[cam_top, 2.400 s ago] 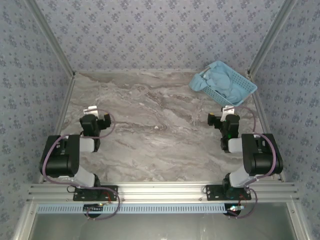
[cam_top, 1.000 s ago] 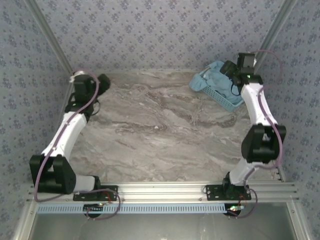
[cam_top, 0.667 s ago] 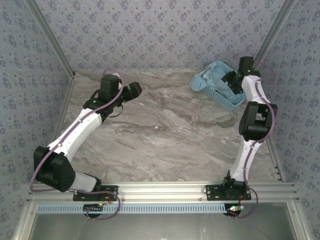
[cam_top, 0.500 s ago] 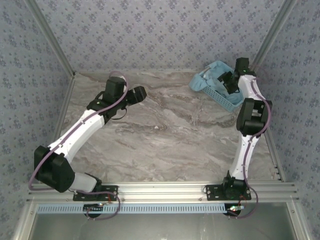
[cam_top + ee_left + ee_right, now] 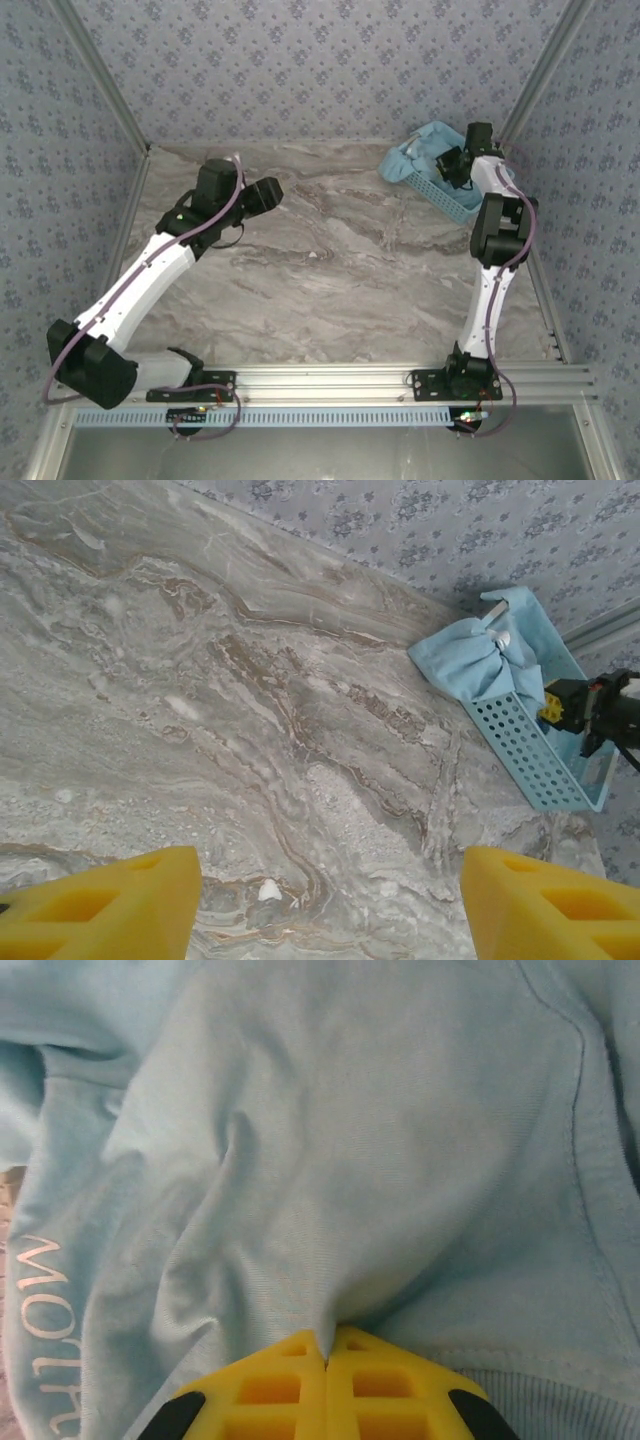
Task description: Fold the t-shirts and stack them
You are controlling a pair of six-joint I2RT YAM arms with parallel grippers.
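Observation:
A crumpled light blue t-shirt (image 5: pixel 428 145) lies bunched in the light blue lattice basket (image 5: pixel 447 198) at the table's back right, spilling over its left end. White lettering shows on the t-shirt (image 5: pixel 330 1140) at the left of the right wrist view. My right gripper (image 5: pixel 327 1352) is shut, its yellow fingers pinching a fold of that cloth; from above the right gripper (image 5: pixel 452 160) sits over the basket. My left gripper (image 5: pixel 268 190) hovers over the back left of the table, open, with bare marble between its yellow pads (image 5: pixel 95 905). The t-shirt (image 5: pixel 470 660) also shows in the left wrist view.
The marble table (image 5: pixel 320 270) is bounded by patterned walls at the back and sides and an aluminium rail (image 5: pixel 320 380) at the near edge. The basket (image 5: pixel 535 760) stands close to the right wall.
Both arms rose from folded rest poses and reached out. The right gripper went to the basket and shut on the shirt; the left swung from the back left corner toward the centre.

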